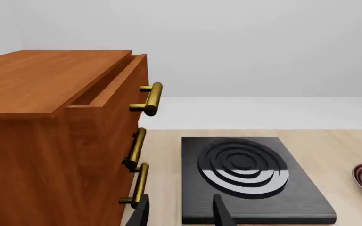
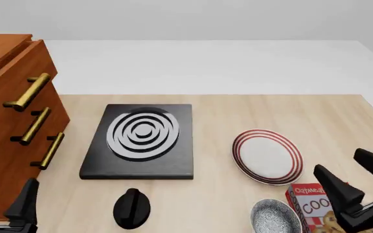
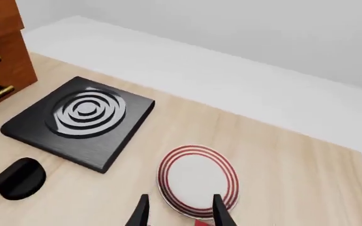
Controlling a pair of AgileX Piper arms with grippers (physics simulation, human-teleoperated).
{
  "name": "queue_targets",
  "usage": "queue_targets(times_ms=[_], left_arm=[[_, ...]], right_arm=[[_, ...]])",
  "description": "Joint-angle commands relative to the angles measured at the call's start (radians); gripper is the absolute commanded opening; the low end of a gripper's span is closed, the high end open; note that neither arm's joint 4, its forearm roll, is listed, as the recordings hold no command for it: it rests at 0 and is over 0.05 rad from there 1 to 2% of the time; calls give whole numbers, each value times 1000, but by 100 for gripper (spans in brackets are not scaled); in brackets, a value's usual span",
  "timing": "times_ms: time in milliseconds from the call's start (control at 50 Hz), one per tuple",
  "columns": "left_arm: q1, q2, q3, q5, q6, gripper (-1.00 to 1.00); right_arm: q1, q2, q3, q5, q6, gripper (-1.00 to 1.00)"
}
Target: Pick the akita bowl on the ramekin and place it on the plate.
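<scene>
— Since the bowl (image 2: 276, 216) sits at the counter's (image 2: 238, 111) near edge, touching the cookie box (image 2: 316, 211), what's risky?
— The right claw (image 2: 358, 182), spread and empty, could knock that box; the plate (image 2: 267, 156) lies just beyond.

I saw a matt pale wood table (image 2: 238, 109), a satin reddish-brown wooden cabinet (image 2: 5, 97) with shiny brass handles (image 2: 27, 92), and a matt black stove slab (image 2: 95, 160).

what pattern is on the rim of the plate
Red concentric stripes around a plain white centre on the plate; clearest in the front view.
</scene>
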Motion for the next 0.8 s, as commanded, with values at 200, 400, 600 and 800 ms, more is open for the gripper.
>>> queue_targets(times_ms=[200,400,600,800], left_arm=[[0,0,0,0,0,100],[0,0,0,0,0,100],[0,0,0,0,0,100],[0,0,0,0,0,100]], right_arm=[[213,129,-112,264,-19,100],[328,257,-118,337,-9,100],[420,345,-108,369,49,100],[450,394,-64,340,80,100]])
